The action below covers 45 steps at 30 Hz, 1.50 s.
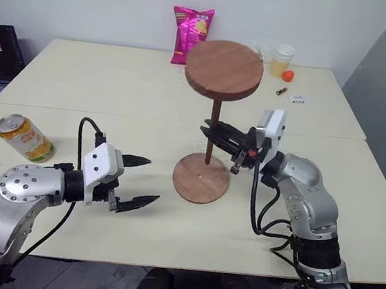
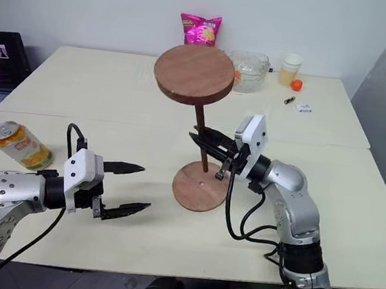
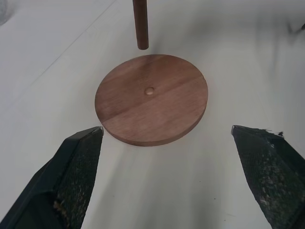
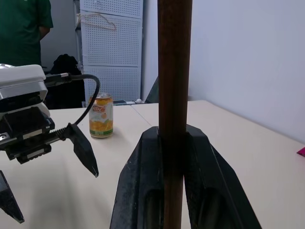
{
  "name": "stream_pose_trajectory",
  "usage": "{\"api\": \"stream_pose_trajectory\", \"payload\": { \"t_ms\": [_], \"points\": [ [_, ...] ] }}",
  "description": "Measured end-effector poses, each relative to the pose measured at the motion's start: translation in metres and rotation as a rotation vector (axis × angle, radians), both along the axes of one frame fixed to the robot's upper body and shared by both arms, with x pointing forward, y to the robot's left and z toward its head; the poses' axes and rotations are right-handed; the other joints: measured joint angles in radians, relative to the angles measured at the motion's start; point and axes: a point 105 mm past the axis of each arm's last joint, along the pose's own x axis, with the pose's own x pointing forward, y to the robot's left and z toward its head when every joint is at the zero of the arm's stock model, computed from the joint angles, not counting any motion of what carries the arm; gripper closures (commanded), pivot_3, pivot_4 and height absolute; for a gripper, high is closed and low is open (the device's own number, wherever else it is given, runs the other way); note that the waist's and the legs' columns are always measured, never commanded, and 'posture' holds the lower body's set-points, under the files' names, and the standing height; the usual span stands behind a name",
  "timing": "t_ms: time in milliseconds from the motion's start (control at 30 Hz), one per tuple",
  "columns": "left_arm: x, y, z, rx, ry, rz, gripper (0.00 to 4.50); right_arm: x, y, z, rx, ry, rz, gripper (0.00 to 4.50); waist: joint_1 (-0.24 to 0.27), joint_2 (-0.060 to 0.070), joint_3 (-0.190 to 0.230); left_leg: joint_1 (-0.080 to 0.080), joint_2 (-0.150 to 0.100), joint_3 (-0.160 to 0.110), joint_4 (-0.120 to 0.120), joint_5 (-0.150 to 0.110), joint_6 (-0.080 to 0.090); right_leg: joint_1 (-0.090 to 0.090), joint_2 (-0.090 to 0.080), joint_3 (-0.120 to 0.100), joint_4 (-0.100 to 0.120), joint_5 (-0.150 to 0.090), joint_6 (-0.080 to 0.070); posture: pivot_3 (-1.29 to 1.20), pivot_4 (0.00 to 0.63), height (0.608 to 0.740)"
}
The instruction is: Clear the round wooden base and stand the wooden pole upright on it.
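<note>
Left wrist view: base (image 3: 151, 98) bare, pole (image 3: 140, 24) tip hanging just above it, off its centre hole. Right tool (image 1: 216, 134) clamped on pole, disc end up. Left tool (image 1: 139, 179) wide open, empty, beside base. Seating pole remains.

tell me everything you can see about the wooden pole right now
The wooden pole is a thin dark-brown rod standing upright with a thick round reddish-brown wooden disc fixed to its upper end. The right tool is shut on the rod about midway, reaching in from the side. The bare lower end hangs just above the round wooden base, near its rear edge and off its small centre hole, not yet touching it. The base lies flat on the pale table. Nothing else touches the pole.
</note>
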Motion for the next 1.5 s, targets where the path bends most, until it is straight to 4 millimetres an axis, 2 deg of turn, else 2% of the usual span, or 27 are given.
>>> {"api": "stream_pose_trajectory", "payload": {
  "t_ms": [200, 500, 1500],
  "points": [
    [-0.001, -0.002, -0.008, 0.028, 0.035, -0.038, 0.0, 0.002, 0.012, -0.015, 0.001, 0.032, 0.026, 4.29, -0.001, 0.0, 0.0, 0.0, 0.0, 0.0, 0.0, 0.0, 0.0, 0.0, 0.0, 0.0, 0.0, 0.0, 0.0, 0.0, 0.15, 0.74],
    [0.002, -0.009, -0.01, 0.039, 0.025, -0.079, 0.0, 0.012, 0.016, -0.035, -0.045, 0.054, 0.014, 4.29, -0.001, 0.0, 0.0, 0.0, 0.0, 0.0, 0.0, 0.0, 0.0, 0.0, 0.0, 0.0, 0.0, 0.0, 0.0, 0.0, 0.15, 0.74],
    [0.005, -0.012, -0.012, 0.028, 0.017, -0.066, 0.0, 0.008, 0.018, -0.054, -0.123, 0.0, 0.041, 4.29, 0.0, 0.0, 0.0, 0.0, 0.0, 0.0, 0.0, 0.0, 0.0, 0.0, 0.0, 0.0, 0.0, 0.0, 0.0, 0.0, 0.15, 0.74]
  ]
}}
